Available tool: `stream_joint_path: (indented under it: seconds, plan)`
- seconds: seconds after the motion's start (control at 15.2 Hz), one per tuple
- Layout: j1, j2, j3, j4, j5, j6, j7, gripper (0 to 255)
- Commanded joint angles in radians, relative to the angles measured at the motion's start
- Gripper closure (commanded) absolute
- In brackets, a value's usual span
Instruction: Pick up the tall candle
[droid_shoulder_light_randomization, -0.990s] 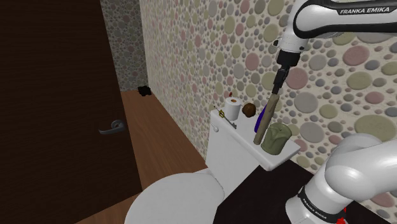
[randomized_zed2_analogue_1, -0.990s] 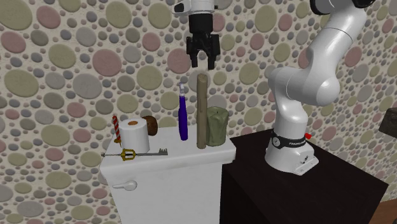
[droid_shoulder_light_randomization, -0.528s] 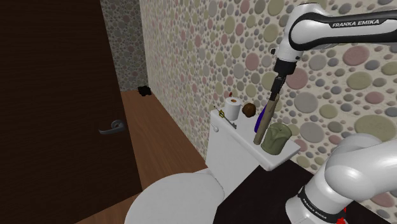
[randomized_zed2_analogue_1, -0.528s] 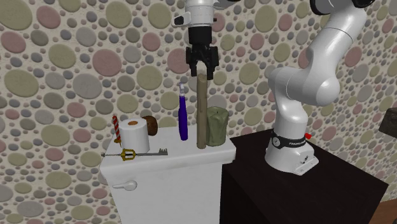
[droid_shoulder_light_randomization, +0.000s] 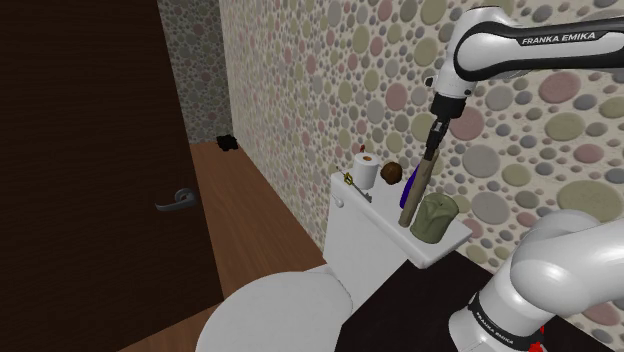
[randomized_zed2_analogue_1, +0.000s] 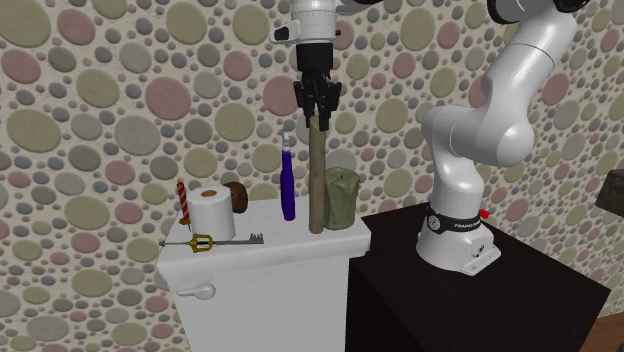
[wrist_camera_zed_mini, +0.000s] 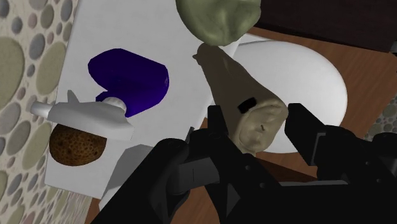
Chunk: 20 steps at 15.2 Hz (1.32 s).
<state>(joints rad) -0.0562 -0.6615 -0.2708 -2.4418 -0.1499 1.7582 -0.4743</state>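
The tall candle (randomized_zed2_analogue_1: 316, 180) is a thin tan column standing upright on the white toilet tank (randomized_zed2_analogue_1: 262, 262), between a blue bottle (randomized_zed2_analogue_1: 288, 186) and a short green candle (randomized_zed2_analogue_1: 341, 197). My black gripper (randomized_zed2_analogue_1: 316, 117) hangs straight down over it, and its fingers clasp the candle's top end. In the shoulder view the gripper (droid_shoulder_light_randomization: 431, 152) grips the top of the tall candle (droid_shoulder_light_randomization: 418, 186) near the spotted wall. Seen from the wrist, the tall candle (wrist_camera_zed_mini: 235, 83) runs away from the gripper (wrist_camera_zed_mini: 257, 119), its tan tip pinched between both fingers.
A toilet paper roll (randomized_zed2_analogue_1: 211, 212), a brown ball (randomized_zed2_analogue_1: 238, 194), a red-striped stick (randomized_zed2_analogue_1: 182, 200) and a large key (randomized_zed2_analogue_1: 215, 241) share the tank top. The spotted wall stands close behind. The toilet lid (droid_shoulder_light_randomization: 275, 312) lies below, with a dark door (droid_shoulder_light_randomization: 90, 150) beyond.
The gripper came down from above the tall candle onto its top, and its fingers drew together around it. The candle still stands on the tank.
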Motion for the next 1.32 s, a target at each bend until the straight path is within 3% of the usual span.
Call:
stream_joint_path:
  seconds: [0.0, 1.25]
  plan:
    - [0.0, 0.0, 0.0, -0.001, 0.0, 0.0, 0.0, 255]
    - [0.011, 0.02, 0.023, 0.214, 0.021, -0.196, -0.003, 255]
